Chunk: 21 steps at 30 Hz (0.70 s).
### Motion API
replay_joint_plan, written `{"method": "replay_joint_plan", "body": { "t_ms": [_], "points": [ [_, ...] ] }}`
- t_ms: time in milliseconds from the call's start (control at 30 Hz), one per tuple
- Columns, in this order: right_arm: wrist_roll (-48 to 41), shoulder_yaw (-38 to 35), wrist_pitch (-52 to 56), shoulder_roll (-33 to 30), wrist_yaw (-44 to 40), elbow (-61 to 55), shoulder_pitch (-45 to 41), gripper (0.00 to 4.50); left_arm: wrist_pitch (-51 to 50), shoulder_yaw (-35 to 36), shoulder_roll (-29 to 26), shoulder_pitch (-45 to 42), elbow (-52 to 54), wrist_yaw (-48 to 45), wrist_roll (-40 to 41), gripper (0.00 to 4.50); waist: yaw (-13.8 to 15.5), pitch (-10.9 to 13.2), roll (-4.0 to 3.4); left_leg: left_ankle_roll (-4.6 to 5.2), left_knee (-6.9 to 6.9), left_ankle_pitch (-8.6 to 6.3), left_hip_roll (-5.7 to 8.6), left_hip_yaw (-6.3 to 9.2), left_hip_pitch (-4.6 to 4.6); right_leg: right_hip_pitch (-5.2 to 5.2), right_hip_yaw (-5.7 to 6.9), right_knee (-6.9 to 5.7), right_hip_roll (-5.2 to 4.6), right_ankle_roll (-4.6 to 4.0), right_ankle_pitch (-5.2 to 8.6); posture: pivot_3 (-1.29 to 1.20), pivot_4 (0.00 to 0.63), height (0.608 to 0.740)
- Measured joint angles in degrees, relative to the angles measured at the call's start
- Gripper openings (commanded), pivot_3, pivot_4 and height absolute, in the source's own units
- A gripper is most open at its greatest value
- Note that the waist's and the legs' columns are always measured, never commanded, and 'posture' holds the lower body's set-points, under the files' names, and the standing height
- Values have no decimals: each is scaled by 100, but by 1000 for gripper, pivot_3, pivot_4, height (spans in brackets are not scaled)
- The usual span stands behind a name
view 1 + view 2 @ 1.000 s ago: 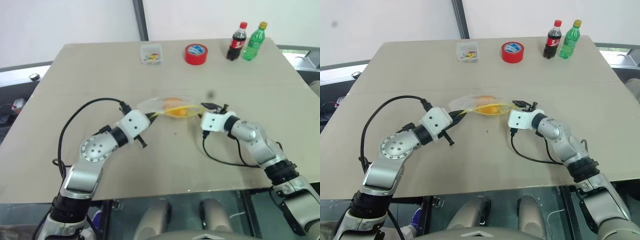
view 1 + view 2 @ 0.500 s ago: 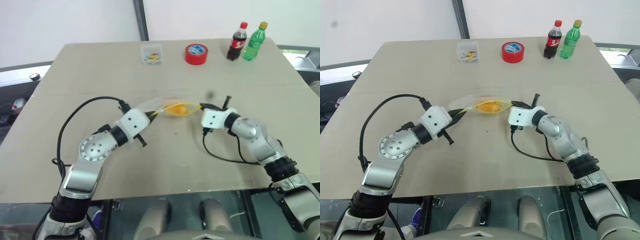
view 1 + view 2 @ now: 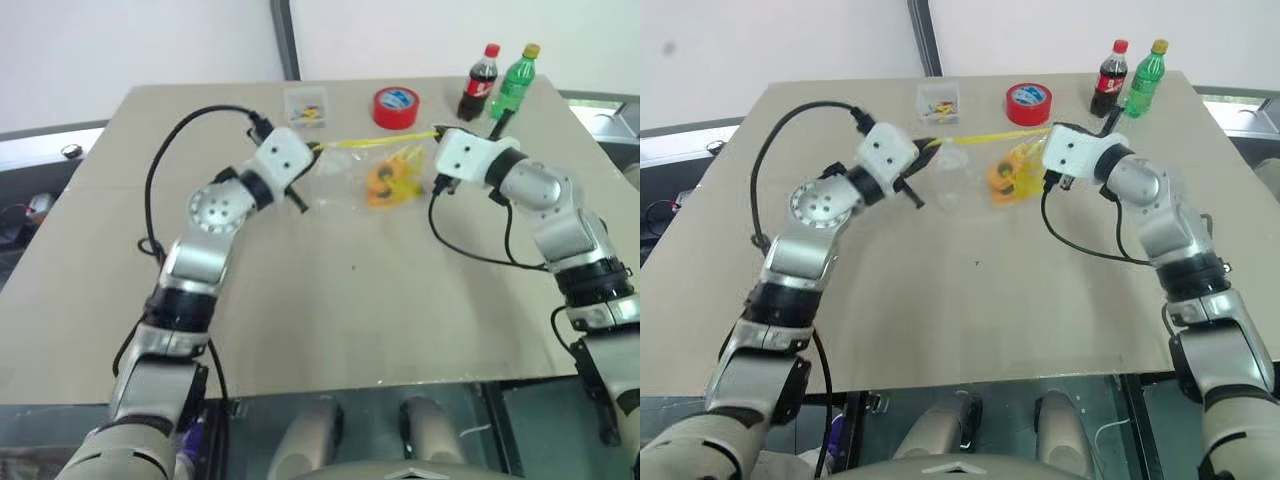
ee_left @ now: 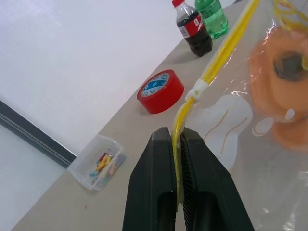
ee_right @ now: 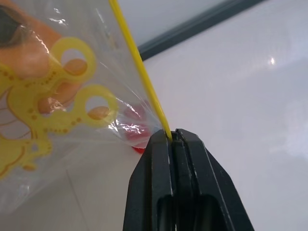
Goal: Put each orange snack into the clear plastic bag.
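The clear plastic bag (image 3: 375,172) hangs above the bench (image 3: 330,300), stretched by its yellow closure strip (image 4: 219,57) between both tools, toward the far edge. Orange snacks (image 3: 382,182) sag inside it. The left tool (image 4: 176,144) is clenched on one end of the strip, the right tool (image 5: 174,139) on the other. Behind, along the far edge, stand a red tape roll (image 3: 396,107), two bottles (image 3: 498,83) and a small clear box (image 3: 305,106).

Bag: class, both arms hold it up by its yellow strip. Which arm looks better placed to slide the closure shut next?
Probably the right. The left gripper pinches the strip close to the white slider and can anchor the bag. The right gripper would need to let go of the far end and reach back for it.
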<state>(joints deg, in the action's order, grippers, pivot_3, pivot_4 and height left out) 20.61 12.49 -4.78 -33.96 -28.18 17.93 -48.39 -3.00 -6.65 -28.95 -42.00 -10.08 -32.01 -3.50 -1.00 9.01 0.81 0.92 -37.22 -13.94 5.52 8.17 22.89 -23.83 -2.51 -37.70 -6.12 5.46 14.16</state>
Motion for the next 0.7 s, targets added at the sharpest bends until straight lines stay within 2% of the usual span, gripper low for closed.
{"method": "replay_joint_plan", "body": {
  "t_ms": [100,233,300,433,533,567,667,700],
  "points": [
    [184,-27,-94,-333,251,815,-386,56,363,-48,104,-593,-918,236,-164,0,-19,4,1,0,0,1,7,-1,22,-29,-2,-3,-1,0,0,0,150,740],
    [148,-369,-175,-807,273,884,-445,56,846,59,-3,-781,-1167,241,-189,0,-80,2,1,-1,2,1,-2,-1,61,-70,-2,-2,-2,0,0,0,150,740],
    [-24,-516,-79,-892,80,435,-155,56,1018,51,-45,-585,-934,108,-176,0,-147,0,1,-1,-10,1,-7,-1,91,-97,-3,-9,-4,0,0,0,150,740],
    [-600,-716,769,-881,-592,-1091,1389,56,1181,-39,-92,607,84,-156,-101,0,-186,-3,0,0,-6,1,-9,-5,91,-100,-10,-14,-4,0,0,0,150,740],
    [-966,-721,1496,-776,-1005,-2235,2645,830,1024,-110,-97,1615,795,-266,-80,0,-153,1,-3,0,-18,1,-10,-5,92,-103,-12,-28,-1,0,0,0,150,740],
    [-1083,-727,1768,-677,-1055,-2589,2980,1263,793,-105,-74,1809,981,-269,-63,0,-134,2,-5,1,-29,2,-9,-4,90,-101,-12,-39,-1,1,-2,0,150,740],
    [-1199,-685,2092,-374,-993,-3197,3169,2742,299,28,41,1720,1406,-247,171,0,-101,2,-5,19,-45,-7,-9,-1,61,-64,-8,-43,5,2,-24,0,150,740],
    [-1126,-616,2090,-230,-860,-3301,3145,2742,119,120,67,1583,1510,-246,313,0,-93,3,-5,23,-46,-10,-9,4,24,-21,-2,-34,6,3,-24,0,150,740]
  ]
}}
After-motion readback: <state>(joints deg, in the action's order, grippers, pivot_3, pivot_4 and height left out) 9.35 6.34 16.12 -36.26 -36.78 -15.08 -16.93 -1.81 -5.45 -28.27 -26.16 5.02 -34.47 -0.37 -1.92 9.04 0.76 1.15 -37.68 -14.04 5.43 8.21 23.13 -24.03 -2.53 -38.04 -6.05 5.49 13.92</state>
